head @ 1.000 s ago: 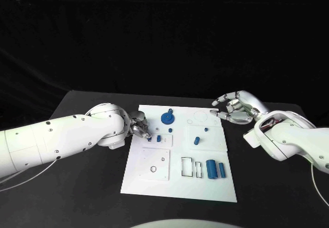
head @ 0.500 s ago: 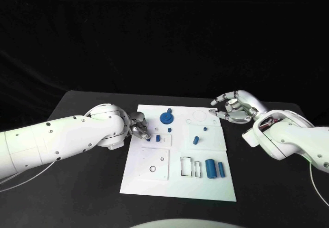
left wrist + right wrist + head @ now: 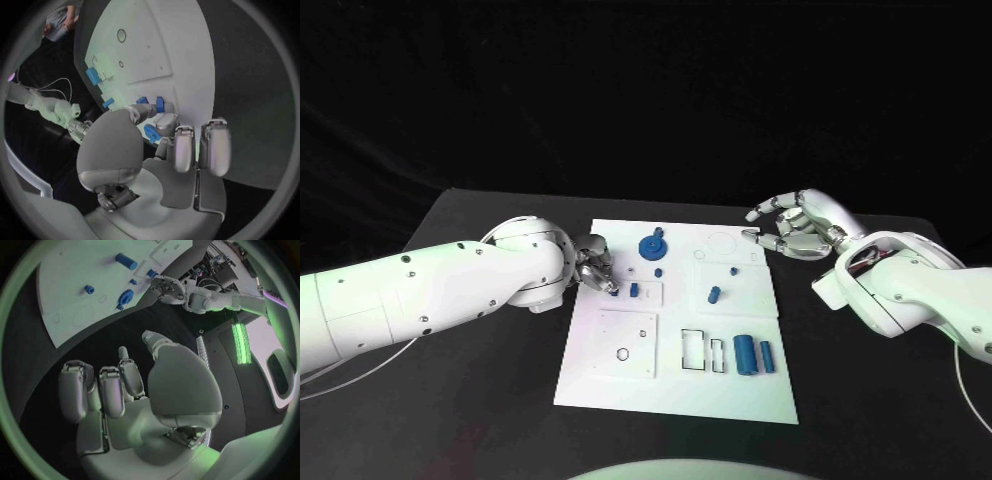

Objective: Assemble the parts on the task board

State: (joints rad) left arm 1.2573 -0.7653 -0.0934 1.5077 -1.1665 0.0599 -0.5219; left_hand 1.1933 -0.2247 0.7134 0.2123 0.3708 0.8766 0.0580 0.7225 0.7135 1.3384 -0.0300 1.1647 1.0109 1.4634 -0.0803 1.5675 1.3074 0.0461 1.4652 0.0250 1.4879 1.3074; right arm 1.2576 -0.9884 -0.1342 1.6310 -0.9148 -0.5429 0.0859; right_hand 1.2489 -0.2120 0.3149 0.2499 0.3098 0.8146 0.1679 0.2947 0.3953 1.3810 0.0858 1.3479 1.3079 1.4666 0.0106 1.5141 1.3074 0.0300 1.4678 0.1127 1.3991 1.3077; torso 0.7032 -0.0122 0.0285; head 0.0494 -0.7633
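1. Step in hand, by judgement: seating a small blue part (image 3: pixel 633 291) near the task board's (image 3: pixel 678 385) left edge. Left hand (image 3: pixel 596 266) down at that edge, fingertips (image 3: pixel 165 121) at or on a blue piece; pinched or just touched, cannot tell.
2. Right hand (image 3: pixel 793 226) off the board's far right corner, hovering above the table (image 3: pixel 473 420). Fingers curled in loosely, apart, holding nothing.
3. Next move likely needs: confirm the grip on the small part, line it up with its recess, press straight down. Little room for error; a tilted part would probably jam.
4. Board: white plate, mid-table, long side running away from the robot. Flat, cut with outlined recesses: round ones at the far end, rectangular slots at the near end.
5. Parts on it: blue gear (image 3: pixel 652 246) at the far end, oblong blue peg (image 3: pixel 714 295) mid-board, two blue cylinders (image 3: pixel 746 355) side by side near the near right corner.
6. Several recesses not yet filled, so assembly judged well short of done.
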